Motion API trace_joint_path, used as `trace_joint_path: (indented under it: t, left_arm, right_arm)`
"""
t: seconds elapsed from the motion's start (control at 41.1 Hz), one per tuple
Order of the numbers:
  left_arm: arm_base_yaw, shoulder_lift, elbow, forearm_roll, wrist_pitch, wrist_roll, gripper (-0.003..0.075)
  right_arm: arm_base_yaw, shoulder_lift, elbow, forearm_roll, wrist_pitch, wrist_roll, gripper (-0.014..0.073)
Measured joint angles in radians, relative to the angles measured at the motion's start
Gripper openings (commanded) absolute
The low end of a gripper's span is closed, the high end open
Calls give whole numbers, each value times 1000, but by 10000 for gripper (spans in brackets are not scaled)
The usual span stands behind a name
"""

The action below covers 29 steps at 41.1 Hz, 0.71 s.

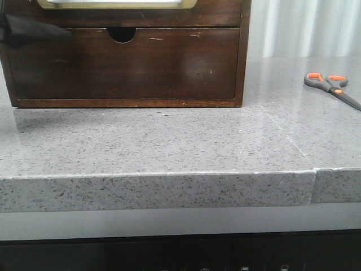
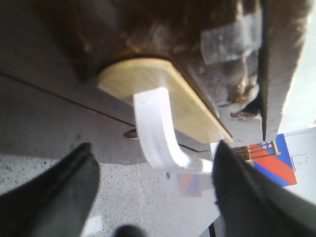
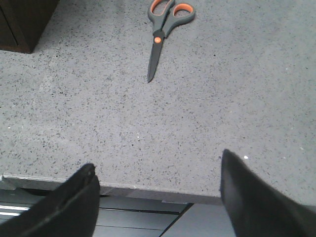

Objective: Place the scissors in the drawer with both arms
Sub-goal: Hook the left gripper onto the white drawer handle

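The scissors [image 1: 330, 84] lie flat on the grey stone counter at the far right, handles toward the cabinet; in the right wrist view the scissors [image 3: 160, 34] lie far ahead of the fingers. The drawer [image 1: 217, 11] is the upper one of the wooden cabinet and appears shut, its pale panel with the cream-gold rim [image 1: 118, 3] cut off by the top edge. My left gripper [image 2: 154, 145] is open, its fingers either side of the drawer's white curved handle [image 2: 155, 128] on the gold plate [image 2: 163, 94], not touching it. My right gripper [image 3: 157, 160] is open and empty over the counter's front edge.
The lower drawer front [image 1: 121, 65] is plain and scratched, with a half-round notch [image 1: 121, 35]. The cabinet stands at the back left of the counter [image 1: 169, 141]. A seam [image 1: 313, 169] runs through the counter on the right.
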Motion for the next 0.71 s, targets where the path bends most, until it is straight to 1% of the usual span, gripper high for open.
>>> trace_joint_path:
  t: [0.049, 0.122, 0.365, 0.584, 0.706]
  left_arm:
    - [0, 7, -4, 0, 1, -4, 274]
    - [0, 7, -11, -2, 12, -5, 239]
    - [0, 7, -12, -14, 28, -8, 179]
    - [0, 7, -12, -19, 31, -27, 76]
    - [0, 11, -12, -25, 44, -40, 42]
  right_arm:
    - [0, 0, 0, 0, 0, 0, 538]
    - [0, 0, 0, 0, 0, 0, 538]
    - [0, 0, 0, -2, 0, 0, 538]
    - [0, 0, 0, -2, 0, 0, 538]
    - [0, 0, 0, -2, 0, 0, 538]
